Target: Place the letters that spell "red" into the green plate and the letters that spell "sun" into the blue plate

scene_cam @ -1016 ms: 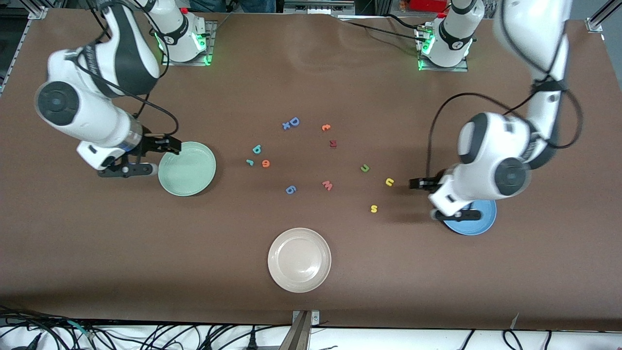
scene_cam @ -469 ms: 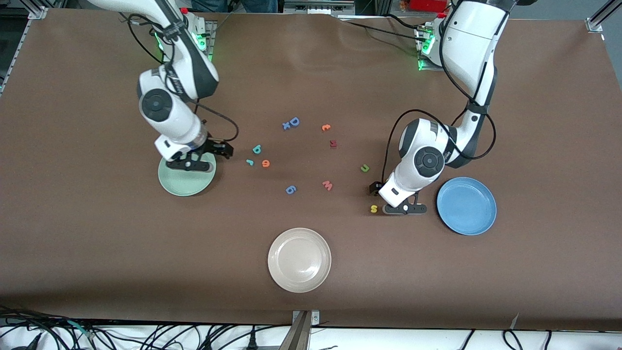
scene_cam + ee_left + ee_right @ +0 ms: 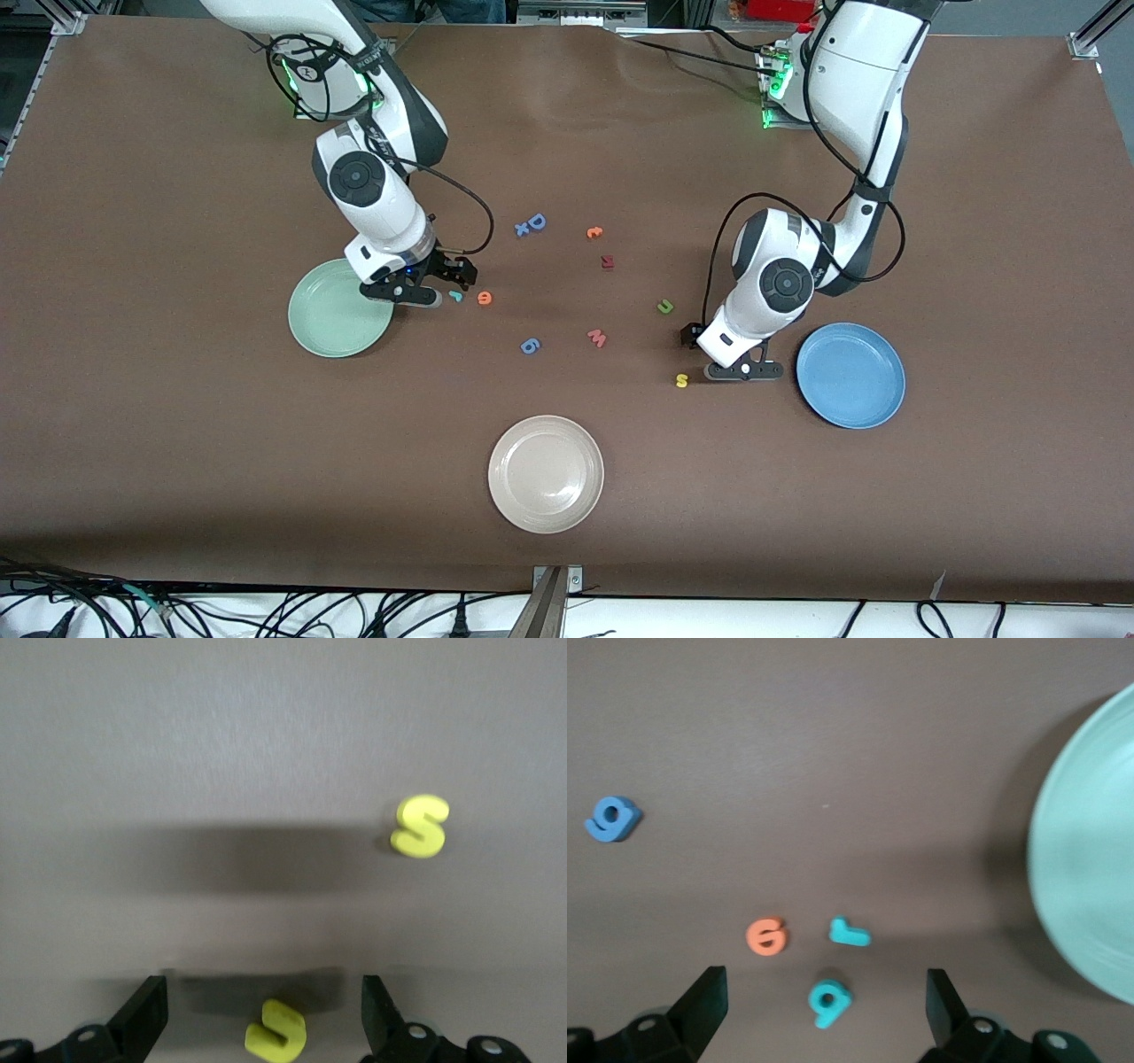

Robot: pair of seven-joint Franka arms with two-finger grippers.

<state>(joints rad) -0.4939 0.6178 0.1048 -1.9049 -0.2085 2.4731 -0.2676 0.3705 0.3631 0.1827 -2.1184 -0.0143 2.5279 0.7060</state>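
My right gripper hangs open low over the teal "d", which lies on the table between its fingers. The teal "r" and the orange "e" lie close by, beside the green plate. In the front view the right gripper hides the "d". My left gripper is open over the yellow "u", which lies between its fingers. In the front view the left gripper covers the "u". The yellow "s" and the dark green "n" lie nearby. The blue plate has nothing in it.
A cream-white plate sits near the front edge. Other letters lie mid-table: a blue "D" with a small "x", a small orange letter, a dark red letter, a pink "w" and a blue "g".
The right arm has swung from the green plate's outer side across it to over the "d". The left arm came off the blue plate to over the "u", then barely shifted.
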